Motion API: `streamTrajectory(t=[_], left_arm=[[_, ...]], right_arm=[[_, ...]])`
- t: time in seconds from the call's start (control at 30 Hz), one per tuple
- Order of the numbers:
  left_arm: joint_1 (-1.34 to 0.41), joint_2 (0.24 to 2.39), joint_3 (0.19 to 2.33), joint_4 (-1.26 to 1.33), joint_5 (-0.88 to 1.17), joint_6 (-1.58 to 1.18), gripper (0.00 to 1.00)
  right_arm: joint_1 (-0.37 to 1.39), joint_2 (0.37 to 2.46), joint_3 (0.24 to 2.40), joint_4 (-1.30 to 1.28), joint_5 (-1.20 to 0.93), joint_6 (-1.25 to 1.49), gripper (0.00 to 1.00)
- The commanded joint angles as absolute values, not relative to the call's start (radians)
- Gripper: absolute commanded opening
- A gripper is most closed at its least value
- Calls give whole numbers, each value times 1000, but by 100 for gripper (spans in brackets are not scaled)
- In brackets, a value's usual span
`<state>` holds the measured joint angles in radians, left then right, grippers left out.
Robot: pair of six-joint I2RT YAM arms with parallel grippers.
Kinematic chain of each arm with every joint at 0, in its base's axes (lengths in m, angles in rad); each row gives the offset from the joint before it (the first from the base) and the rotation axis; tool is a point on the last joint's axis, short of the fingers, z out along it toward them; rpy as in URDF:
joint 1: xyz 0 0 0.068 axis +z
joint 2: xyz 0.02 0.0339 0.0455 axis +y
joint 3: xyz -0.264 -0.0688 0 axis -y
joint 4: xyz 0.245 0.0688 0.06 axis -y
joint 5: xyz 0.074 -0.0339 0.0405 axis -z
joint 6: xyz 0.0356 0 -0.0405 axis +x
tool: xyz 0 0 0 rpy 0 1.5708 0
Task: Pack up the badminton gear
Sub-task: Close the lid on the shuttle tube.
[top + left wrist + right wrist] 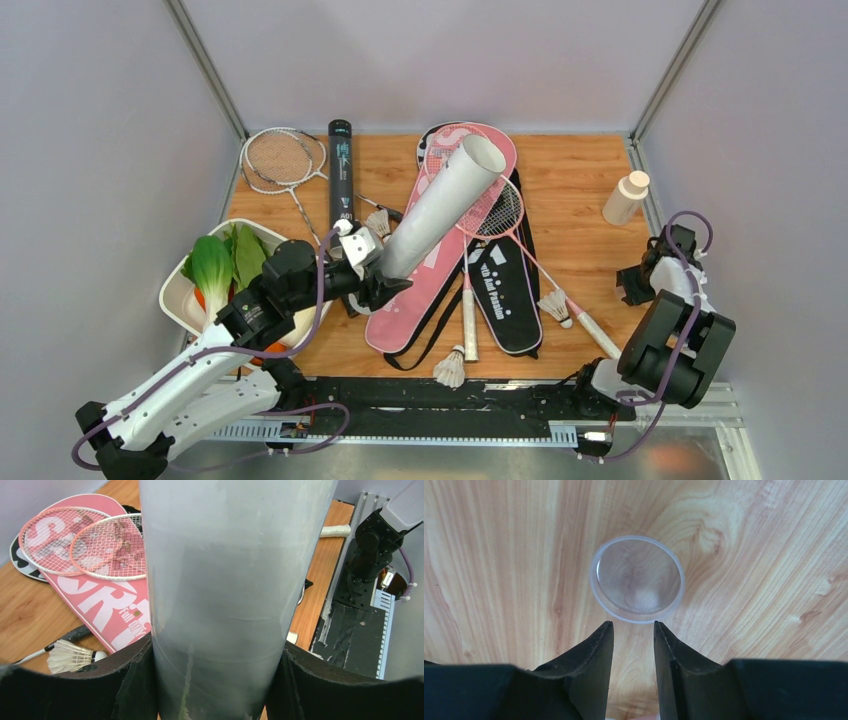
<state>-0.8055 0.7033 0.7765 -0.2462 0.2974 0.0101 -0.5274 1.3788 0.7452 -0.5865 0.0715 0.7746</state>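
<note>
Jaws of the left gripper (372,270) stand wide and press on both sides of the white tube (440,205), gripping it at its near end; the tube tilts up toward the far right, its open mouth in the air above the pink "SPORT" bag (405,305); two pink rackets (500,212) lie on that bag, heads overlapping, handles running toward the near edge; the black bag (505,290) lies against the pink one's right side. A black tube (340,170) lies flat on the table (570,180) left of the bags; silver rackets (280,158) lie in the far left corner; one shuttlecock (451,368) sits near the near edge, a second shuttlecock (556,305) just right of the black bag, a third shuttlecock (378,222) beside the held tube. A white tray (175,295) of greens (215,265) sits at the left, partly under the left arm.

At the right side the right gripper (633,625) points down at the wood, its jaws a narrow gap apart with nothing between them; a clear round lid (638,579) lies flat just beyond its fingertips, untouched; a small bottle (626,198) stands at the far right.
</note>
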Motion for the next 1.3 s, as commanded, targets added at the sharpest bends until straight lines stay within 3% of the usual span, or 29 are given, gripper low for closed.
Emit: streamTrajectory(t=[0.0,0.5,0.8,1.27], left_arm=[[-811,689,781,-189,300,29,26],[-828,672,777,-196,267,47,26],[-828,684,780,-195,258,52,26],[-828,685,782,-200,246,56,26]], right_arm=[[-539,1342,790,-575,111,807,38],[-563,1472,779,-549,170,854,41],[-563,1519,759,-520,160,826,32],[-438,1586,830,-483,-22,724,31]])
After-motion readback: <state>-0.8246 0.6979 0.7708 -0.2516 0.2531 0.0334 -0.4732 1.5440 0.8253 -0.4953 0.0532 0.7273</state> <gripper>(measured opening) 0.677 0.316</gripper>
